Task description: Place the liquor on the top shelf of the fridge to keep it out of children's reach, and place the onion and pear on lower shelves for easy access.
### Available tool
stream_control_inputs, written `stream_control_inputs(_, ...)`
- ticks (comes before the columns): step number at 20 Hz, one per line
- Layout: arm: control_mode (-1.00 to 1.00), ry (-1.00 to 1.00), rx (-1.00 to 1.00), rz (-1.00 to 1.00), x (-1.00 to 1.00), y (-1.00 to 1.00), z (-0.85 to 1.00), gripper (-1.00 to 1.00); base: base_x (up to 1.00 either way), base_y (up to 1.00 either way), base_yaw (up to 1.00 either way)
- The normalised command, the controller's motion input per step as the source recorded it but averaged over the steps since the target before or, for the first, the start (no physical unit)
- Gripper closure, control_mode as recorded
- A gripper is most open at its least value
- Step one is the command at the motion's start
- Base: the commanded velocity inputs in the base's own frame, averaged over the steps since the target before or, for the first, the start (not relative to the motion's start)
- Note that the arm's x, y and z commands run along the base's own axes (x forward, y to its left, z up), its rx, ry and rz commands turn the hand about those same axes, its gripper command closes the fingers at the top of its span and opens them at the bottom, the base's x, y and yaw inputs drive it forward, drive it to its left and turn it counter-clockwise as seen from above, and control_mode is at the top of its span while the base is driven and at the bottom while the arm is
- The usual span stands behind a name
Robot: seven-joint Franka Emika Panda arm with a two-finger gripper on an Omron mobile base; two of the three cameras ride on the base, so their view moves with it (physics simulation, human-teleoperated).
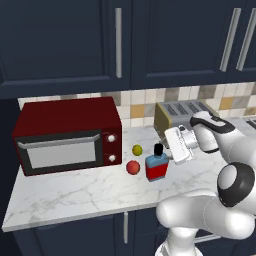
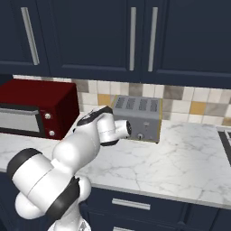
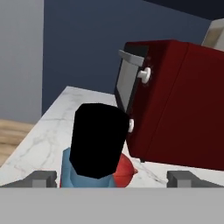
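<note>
- Currently, a red microwave [image 1: 67, 135] is sitting at the left end of the marble counter [image 1: 70, 192], with its door and two white knobs facing forward.
- To the right of the microwave, the pear [image 1: 137, 149] is resting on the counter, nearer the tiled backsplash [image 1: 137, 102].
- The onion [image 1: 132, 167] is lying just in front of the pear, close to it but apart, and just left of the liquor [image 1: 156, 165].
- The liquor is standing upright on the counter, with its black cap [image 1: 158, 149] on top and its red label facing forward.
- The gripper [image 1: 172, 150] is hovering just right of the bottle's cap, with its jaws standing spread wide and pinching nothing.
- In the hand view, the black cap [image 3: 97, 140] is appearing large between the two dark fingertips [image 3: 43, 178], with the blue shoulders below it and the onion [image 3: 124, 170] showing beside the bottle.
- A steel toaster [image 1: 182, 115] is standing behind the gripper, against the backsplash.
- In the right base view, the arm is crossing in front of the toaster [image 2: 136, 118], and the microwave [image 2: 38, 108] is showing at the left.
- Dark navy cabinets [image 1: 125, 40] are hanging above the counter.
</note>
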Motion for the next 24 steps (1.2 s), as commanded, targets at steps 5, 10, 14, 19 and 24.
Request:
stream_control_inputs(5,-1.0,0.0,0.0,0.0,-0.21,0.07,0.0,-1.0,0.0,0.0,0.0)
stream_control_inputs(10,-1.0,0.0,0.0,0.0,-0.29,0.03,0.0,-1.0,0.0,0.0,0.0)
stream_control_inputs(14,-1.0,0.0,0.0,0.0,-0.19,0.04,0.0,-1.0,0.0,0.0,0.0)
stream_control_inputs(19,-1.0,0.0,0.0,0.0,-0.01,0.11,0.0,-1.0,0.0,0.0,0.0)
stream_control_inputs(24,-1.0,0.0,0.0,0.0,0.03,0.07,0.0,-1.0,0.0,0.0,0.0)
